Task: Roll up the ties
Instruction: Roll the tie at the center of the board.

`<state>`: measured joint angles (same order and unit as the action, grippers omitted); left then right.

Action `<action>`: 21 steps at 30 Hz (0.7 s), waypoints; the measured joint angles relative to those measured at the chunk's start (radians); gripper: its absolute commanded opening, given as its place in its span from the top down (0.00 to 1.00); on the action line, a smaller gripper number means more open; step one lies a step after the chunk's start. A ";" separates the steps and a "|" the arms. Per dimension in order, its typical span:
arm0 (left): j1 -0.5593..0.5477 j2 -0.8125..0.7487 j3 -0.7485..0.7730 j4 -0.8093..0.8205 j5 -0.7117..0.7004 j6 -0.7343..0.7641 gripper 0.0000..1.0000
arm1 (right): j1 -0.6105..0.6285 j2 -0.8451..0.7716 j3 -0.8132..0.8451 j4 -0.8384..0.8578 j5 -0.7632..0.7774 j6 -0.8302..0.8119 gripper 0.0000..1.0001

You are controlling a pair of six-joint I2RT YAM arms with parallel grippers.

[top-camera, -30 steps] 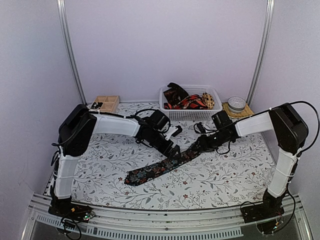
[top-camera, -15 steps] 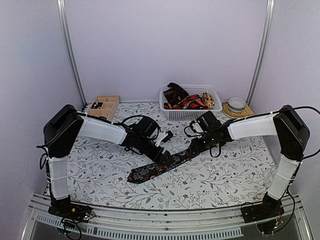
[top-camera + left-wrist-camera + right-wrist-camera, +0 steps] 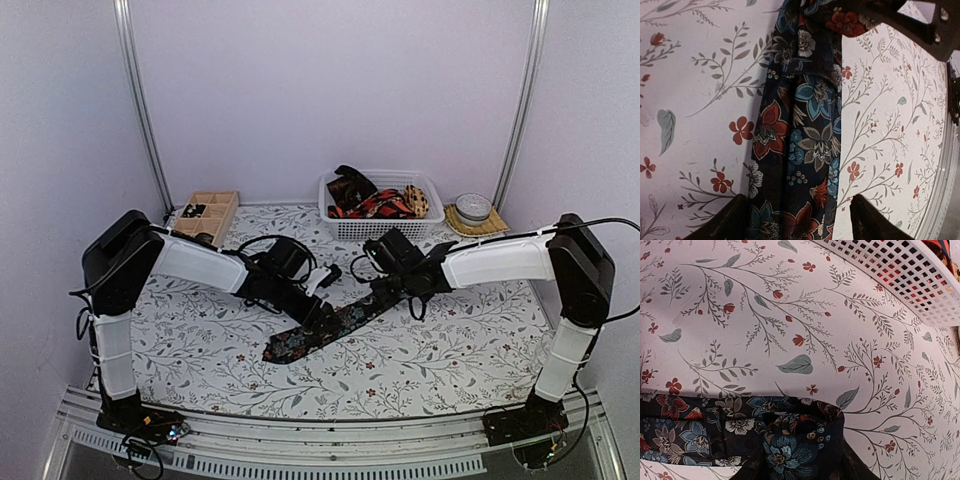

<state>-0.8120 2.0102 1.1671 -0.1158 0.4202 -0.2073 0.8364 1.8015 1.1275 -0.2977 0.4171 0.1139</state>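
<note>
Top external view: tie [image 3: 325, 328] lies flat at centre, 8 to 2 o'clock; right gripper [image 3: 797, 465] pinches its folded 2 o'clock end, left gripper [image 3: 800, 220] fingers stand wide astride it, so a crooked left pinch would likely bunch cloth and skew the roll.

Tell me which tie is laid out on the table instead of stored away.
The dark floral tie, stretched diagonally across the tablecloth; the other ties sit bundled inside the white basket at the back.
</note>
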 measured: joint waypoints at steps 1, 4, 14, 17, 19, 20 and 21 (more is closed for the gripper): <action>0.001 -0.001 -0.003 0.003 0.003 -0.001 0.30 | 0.008 0.001 0.004 0.000 0.006 -0.003 0.58; 0.001 -0.002 -0.009 0.011 0.016 -0.004 0.32 | 0.028 0.001 0.007 0.000 0.020 -0.005 0.58; 0.002 -0.002 -0.018 0.024 0.025 -0.007 0.38 | 0.061 0.040 -0.010 0.051 0.119 -0.023 0.59; 0.002 -0.002 -0.023 0.027 0.034 -0.007 0.39 | 0.061 0.042 -0.027 0.067 0.159 -0.036 0.60; 0.002 -0.002 -0.026 0.029 0.042 -0.007 0.39 | 0.061 0.046 -0.029 0.080 0.181 -0.050 0.60; 0.002 -0.002 -0.027 0.031 0.043 -0.007 0.39 | 0.061 0.049 -0.029 0.087 0.189 -0.057 0.60; 0.002 -0.002 -0.029 0.032 0.044 -0.007 0.39 | 0.061 0.052 -0.030 0.095 0.197 -0.064 0.60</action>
<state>-0.8104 2.0087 1.1385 -0.0834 0.4641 -0.2142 0.8978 1.8534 1.0977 -0.2031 0.6140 0.0502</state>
